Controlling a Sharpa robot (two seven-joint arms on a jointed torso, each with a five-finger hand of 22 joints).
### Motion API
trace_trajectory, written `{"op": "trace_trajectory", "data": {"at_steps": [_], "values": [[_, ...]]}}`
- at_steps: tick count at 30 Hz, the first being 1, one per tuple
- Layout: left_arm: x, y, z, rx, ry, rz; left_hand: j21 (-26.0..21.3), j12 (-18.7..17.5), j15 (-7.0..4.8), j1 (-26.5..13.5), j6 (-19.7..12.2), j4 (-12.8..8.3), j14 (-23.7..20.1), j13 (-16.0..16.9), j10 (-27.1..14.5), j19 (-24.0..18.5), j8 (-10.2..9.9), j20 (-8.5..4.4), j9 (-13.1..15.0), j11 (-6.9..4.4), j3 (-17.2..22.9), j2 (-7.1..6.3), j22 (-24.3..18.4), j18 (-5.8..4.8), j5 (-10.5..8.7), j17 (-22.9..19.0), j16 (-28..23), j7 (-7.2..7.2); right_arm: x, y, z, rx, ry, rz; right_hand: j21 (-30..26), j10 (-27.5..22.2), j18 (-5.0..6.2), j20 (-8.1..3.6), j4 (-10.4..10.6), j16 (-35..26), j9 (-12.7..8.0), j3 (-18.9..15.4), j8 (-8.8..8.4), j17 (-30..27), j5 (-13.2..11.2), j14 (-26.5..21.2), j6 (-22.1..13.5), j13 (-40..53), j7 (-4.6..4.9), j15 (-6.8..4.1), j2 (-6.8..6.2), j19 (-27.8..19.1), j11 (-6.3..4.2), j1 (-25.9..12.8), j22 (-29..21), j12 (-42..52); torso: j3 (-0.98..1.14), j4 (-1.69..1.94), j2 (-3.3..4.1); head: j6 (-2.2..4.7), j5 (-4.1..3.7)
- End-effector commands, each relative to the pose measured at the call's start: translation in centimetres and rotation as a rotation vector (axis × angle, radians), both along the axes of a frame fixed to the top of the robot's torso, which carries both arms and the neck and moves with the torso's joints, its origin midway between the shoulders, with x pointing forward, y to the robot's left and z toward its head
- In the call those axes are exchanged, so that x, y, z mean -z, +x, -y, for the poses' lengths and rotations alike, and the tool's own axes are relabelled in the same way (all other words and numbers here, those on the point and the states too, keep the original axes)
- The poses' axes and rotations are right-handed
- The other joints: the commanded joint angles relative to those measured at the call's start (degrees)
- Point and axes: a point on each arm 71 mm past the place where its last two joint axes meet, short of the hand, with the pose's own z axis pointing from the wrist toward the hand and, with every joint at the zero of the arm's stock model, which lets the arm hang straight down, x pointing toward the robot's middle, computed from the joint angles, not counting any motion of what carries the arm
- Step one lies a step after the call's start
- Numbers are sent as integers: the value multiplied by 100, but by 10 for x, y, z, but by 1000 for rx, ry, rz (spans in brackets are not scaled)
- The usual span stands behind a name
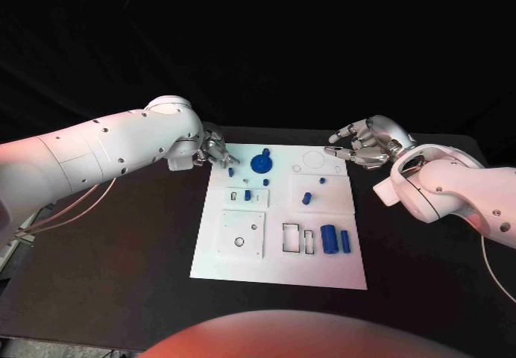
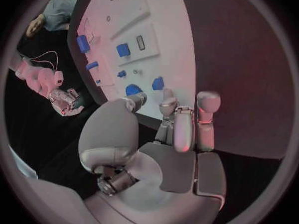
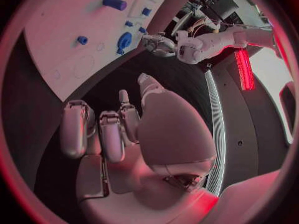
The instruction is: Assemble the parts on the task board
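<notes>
The left hand (image 1: 215, 153) hovers at the far left corner of the task board (image 1: 279, 268), which lies on the black tabletop (image 1: 129, 261). Its fingers are held close and curled downward; whether they grip anything cannot be told. Directly beneath its fingertips a small blue part (image 1: 231, 171) stands on the board, and just to the hand's right sits the round blue knob part (image 1: 262, 160). In the left wrist view the fingers (image 2: 185, 129) point toward the board's edge, with a blue piece (image 2: 158, 83) just beyond their tips.

Further right, toward the board's middle, a small blue peg (image 1: 306, 198) lies on a raised white square, and nearer the robot two blue cylinders (image 1: 335, 240) stand side by side next to rectangular slots.

The right hand (image 1: 365, 145) hangs over the tabletop just past the board's far right corner, fingers curled inward and apart, holding nothing. The circle outline (image 1: 313, 159) on the board lies just to its left.
</notes>
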Motion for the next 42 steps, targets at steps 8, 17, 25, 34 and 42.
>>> {"op": "trace_trajectory", "data": {"at_steps": [8, 17, 25, 34, 42], "values": [[5, 0, 2, 4, -5, -28, 2, 27, 39, 110, 75, -28, 185, 21, -13, 10, -14, 22, -26, -22, 3, 115, 21, -11, 28, 42, -25, -2, 0, -1, -2, -18, -8, 3, -28, -30, 73, 0, -3, -27, 10, 10, 29, 742, -3, 419, -43, 186, -3, -56, -2, -52, -13, -38, 406, -8, 2, 2, -5, -2, 1], [6, -1, 5, 8, -17, -34, 15, 55, 20, 443, 143, -56, 185, 26, -13, 8, 37, 18, -49, -46, 139, 230, 36, -11, 32, 46, -20, -30, 1, 0, -2, -19, -8, 2, -28, -30, 73, 0, -3, -27, 10, 10, 29, 742, -3, 419, -43, 186, -3, -56, -2, -52, -13, -38, 406, -8, 5, -5, -5, -10, 4], [6, -2, 6, 13, -19, -41, 20, 64, 10, 602, 148, -70, 184, 25, -14, 5, 68, 12, -50, -59, 214, 241, 41, -11, 29, 45, -20, -44, 1, 0, -2, -18, -9, 1, -43, -32, 76, -2, -10, -30, 10, 20, 46, 735, -1, 418, -54, 183, -5, -58, 2, -57, -15, -46, 397, -10, 9, 0, -8, -20, -3], [7, -2, 6, 15, -17, -46, 24, 63, 7, 657, 148, -81, 184, 20, -17, 7, 79, 11, -50, -63, 232, 228, 49, -13, 24, 44, -20, -48, 1, 0, -2, -18, -9, 0, -43, -32, 76, -2, -10, -30, 10, 20, 46, 735, -1, 418, -54, 183, -5, -58, 2, -57, -15, -46, 397, -10, 6, -4, -7, -27, -4], [8, -2, 5, 17, -13, -52, 27, 67, 3, 707, 154, -90, 185, 22, -14, 8, 92, 9, -48, -68, 248, 223, 54, -14, 17, 45, -20, -53, 1, 0, -2, -18, -10, 0, -43, -32, 76, -2, -10, -30, 10, 20, 46, 735, -1, 418, -54, 183, -5, -58, 2, -57, -15, -46, 397, -10, 7, 2, -4, -37, -7]]}}
